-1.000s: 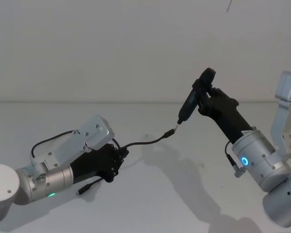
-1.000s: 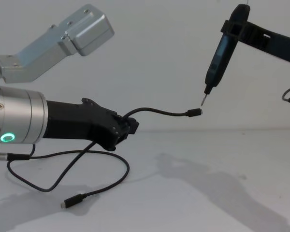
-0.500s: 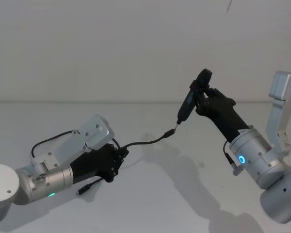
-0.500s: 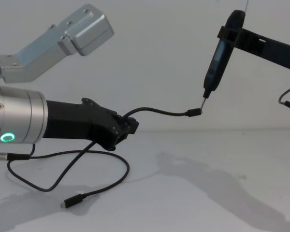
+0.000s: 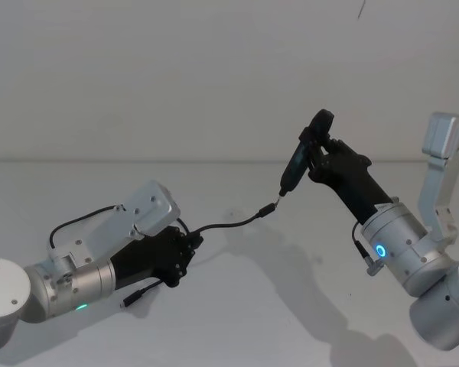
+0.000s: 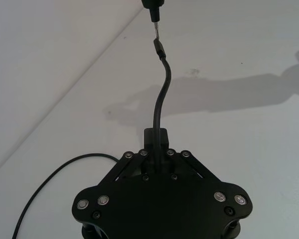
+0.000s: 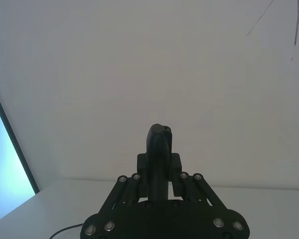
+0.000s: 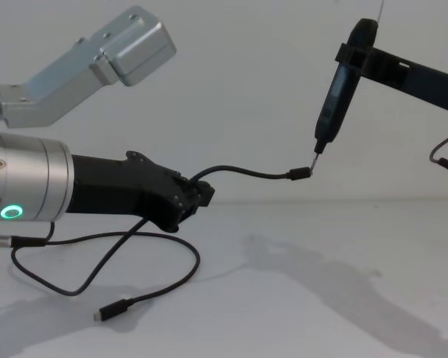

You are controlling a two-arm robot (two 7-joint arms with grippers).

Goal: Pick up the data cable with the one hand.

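Black cord runs through the scene: the data cable (image 5: 229, 224) (image 8: 246, 173) (image 6: 159, 94) is pinched in the left tool (image 5: 190, 243) (image 8: 201, 195) (image 6: 156, 137), whose two fingers are pressed together on it a little way back from one end. That arm reaches in low from the left, just above the white worktop (image 5: 252, 321) (image 8: 321, 298), with a green ring (image 8: 13, 212) glowing on its silver wrist.

From the grip, a short stretch of the cable arcs forward through the air, clear of the worktop, and ends in a small plug (image 5: 268, 208) (image 8: 302, 173). The rest drops from the underside of the tool, curves across the worktop and finishes in a second plug (image 5: 130, 300) (image 8: 112, 311) lying flat near the robot.

The right tool (image 5: 319, 149) (image 8: 355, 56) (image 7: 159, 167) is raised on the right, its fingers closed around the upper part of a black screwdriver (image 5: 298, 164) (image 8: 332, 104) (image 7: 159, 144) (image 6: 153, 5). The screwdriver slants downward, and its thin metal tip meets the raised plug of the cable; from the left wrist view the tip and plug stand end to end. A blue ring (image 5: 382, 251) glows on the right wrist.
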